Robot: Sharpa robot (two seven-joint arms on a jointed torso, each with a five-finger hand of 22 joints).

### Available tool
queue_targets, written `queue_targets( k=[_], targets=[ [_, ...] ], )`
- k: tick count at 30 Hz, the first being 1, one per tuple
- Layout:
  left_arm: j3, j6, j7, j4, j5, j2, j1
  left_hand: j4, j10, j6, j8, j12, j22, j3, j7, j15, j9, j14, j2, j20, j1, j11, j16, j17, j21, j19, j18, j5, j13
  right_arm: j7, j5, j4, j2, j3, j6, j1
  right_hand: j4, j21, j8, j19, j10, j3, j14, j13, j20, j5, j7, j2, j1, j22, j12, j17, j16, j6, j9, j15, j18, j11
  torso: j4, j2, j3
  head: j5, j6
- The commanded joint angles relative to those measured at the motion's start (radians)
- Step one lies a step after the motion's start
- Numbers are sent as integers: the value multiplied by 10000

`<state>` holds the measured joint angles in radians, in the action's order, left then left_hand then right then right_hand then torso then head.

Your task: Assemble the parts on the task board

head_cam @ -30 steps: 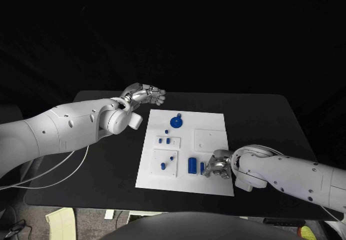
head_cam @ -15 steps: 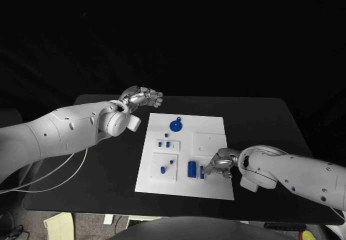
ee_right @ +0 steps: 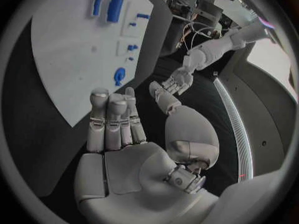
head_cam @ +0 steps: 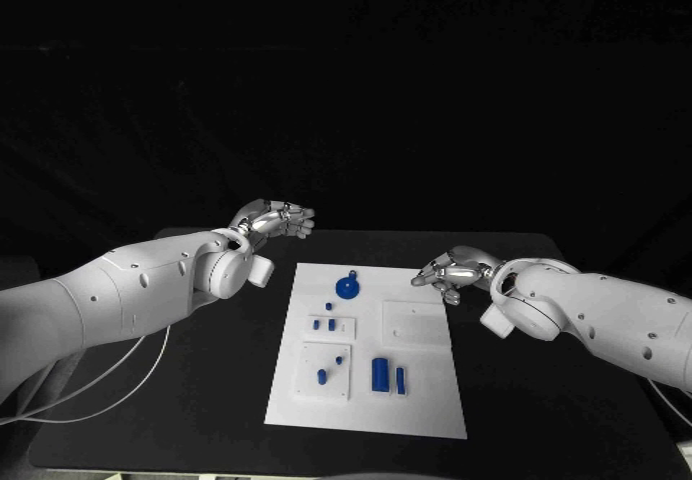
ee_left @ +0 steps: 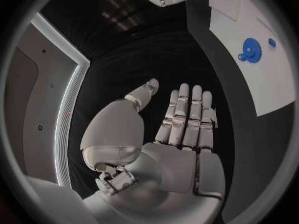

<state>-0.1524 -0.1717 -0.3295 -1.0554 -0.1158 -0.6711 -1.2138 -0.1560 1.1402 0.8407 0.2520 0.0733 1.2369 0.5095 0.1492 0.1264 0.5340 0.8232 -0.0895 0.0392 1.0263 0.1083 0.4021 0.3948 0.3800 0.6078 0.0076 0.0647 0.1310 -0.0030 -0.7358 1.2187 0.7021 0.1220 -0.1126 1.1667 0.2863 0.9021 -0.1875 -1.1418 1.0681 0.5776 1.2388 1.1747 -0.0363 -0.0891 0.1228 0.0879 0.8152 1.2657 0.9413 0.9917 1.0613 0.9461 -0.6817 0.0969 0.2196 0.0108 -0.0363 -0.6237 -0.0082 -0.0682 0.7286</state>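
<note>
Task board point(head_cam: 418, 385) lay mid-table, blue parts point(head_cam: 381, 374) resting on it untouched. Left hand point(head_cam: 274, 220) and right hand point(head_cam: 454, 271) hovered beyond its far corners, fingers partly curled, grasping nothing, presumably between operations.

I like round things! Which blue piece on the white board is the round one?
The round blue piece at the far end of the task board. It is a disc; the other blue pieces nearer the robot are small pegs and upright bars.

Overhead head camera, two wrist fisheyes
</note>
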Motion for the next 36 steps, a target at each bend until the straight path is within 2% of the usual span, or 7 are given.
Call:
queue_targets(
  k=[1, 16, 24, 25, 31, 32, 36],
  targets=[
    [35, 178, -293, 225, 368, 119, -37, -30, -45, -49, 43, -61, 23, -75, -69, -8, -27, -117, 45, -64, 26, -60, -96, 7, -94, -71, -24, -34, -30, 1294, 1826, -610, -176, -158, -633, 42, 13, -692, 65, 559, -457, 190, -498, -439, 216, -34, 90, -16, 238, -321, -575, -333, -720, -175, -31, -135, 357, 127, 9, 268, -34, 35, -354],
    [77, -36, -352, 1381, 1109, 865, -306, 203, -2081, -1127, -471, -142, 46, -514, -372, 221, -363, -1297, -338, 377, -629, -131, -849, -212, -966, -922, -76, -166, -688, 2590, 4614, -3593, -1688, -1154, -71, -246, -92, -5864, 397, 5759, -2118, 145, -4678, -7642, 2191, -537, 390, -293, 333, -3112, -6932, -3861, -7068, -1366, 409, -2631, -745, 1475, 9, 764, 73, 118, -1619],
    [77, -100, -764, 1456, 1203, 1063, -289, 910, -3783, -2275, -864, -97, 236, -1184, -717, 204, -433, -2523, -602, 795, -1750, -450, -1350, -320, -1476, -1956, -76, -152, -652, 2785, 4879, -4079, -1870, -1455, -133, -375, -95, -6519, 460, 6569, -2119, -764, -5298, -9021, 2412, -555, 145, -414, -184, -3342, -7990, -4679, -7789, -1834, 757, -2567, -883, 1376, -25, 816, 108, 83, -1968],
    [68, -62, -300, 1450, 961, 985, -289, 1560, -11402, -8407, -2520, -733, -3578, -5095, -1492, -1264, -5340, -8232, 895, -392, -10263, -1083, -4021, -3948, -3800, -6078, -76, -647, -1310, 2300, 4376, -3979, -1852, -1433, -306, -357, -2863, -9021, 1875, 11418, -10681, -5776, -12388, -11747, 363, 891, -1228, -879, -8152, -12657, -9413, -9917, -10613, -9461, 6817, -969, -2196, -108, -9, 776, 87, 112, -1851],
    [174, -494, -417, 969, 975, 834, -148, 1560, -11402, -8407, -2520, -733, -5363, -5095, -1492, -1264, -5340, -8232, 895, -392, -10263, -1083, -4021, -3948, -3800, -6078, -76, -647, -1310, 2488, 4568, -3498, -1683, -1419, -709, -409, -2863, -9021, 1875, 11418, -10681, -5776, -12388, -11747, 363, 891, -1228, -879, -8152, -12657, -9413, -9917, -10613, -9461, 6817, -969, -2196, -108, 149, 784, 85, 353, -1612],
    [206, -624, -452, 823, 979, 788, -105, 1560, -11402, -8407, -2520, -733, -12369, -5095, -1492, -1264, -5340, -8232, 895, -392, -10263, -1083, -4021, -3948, -3800, -6078, -76, -647, -1310, 2545, 4626, -3352, -1632, -1415, -831, -425, -2863, -9021, 1875, 11418, -10681, -5776, -12388, -11747, 363, 891, -1228, -879, -8152, -12657, -9413, -9917, -10613, -9461, 6817, -969, -2196, -108, 195, 786, 85, 425, -1541],
    [407, -1443, -674, -88, 1007, 502, 161, 1560, -11402, -8407, -2520, -733, -12369, -5095, -1492, -1264, -5340, -8232, 895, -392, -10263, -1083, -4021, -3948, -3800, -6078, -76, -647, -1310, 2902, 4989, -2440, -1312, -1389, -1594, -524, -2863, -9021, 1875, 11418, -10681, -5776, -12388, -11747, 363, 891, -1228, -879, -8152, -12657, -9413, -9917, -10613, -9461, 6817, -969, -2196, -108, 340, 793, 83, 646, -1322]
  ],
)
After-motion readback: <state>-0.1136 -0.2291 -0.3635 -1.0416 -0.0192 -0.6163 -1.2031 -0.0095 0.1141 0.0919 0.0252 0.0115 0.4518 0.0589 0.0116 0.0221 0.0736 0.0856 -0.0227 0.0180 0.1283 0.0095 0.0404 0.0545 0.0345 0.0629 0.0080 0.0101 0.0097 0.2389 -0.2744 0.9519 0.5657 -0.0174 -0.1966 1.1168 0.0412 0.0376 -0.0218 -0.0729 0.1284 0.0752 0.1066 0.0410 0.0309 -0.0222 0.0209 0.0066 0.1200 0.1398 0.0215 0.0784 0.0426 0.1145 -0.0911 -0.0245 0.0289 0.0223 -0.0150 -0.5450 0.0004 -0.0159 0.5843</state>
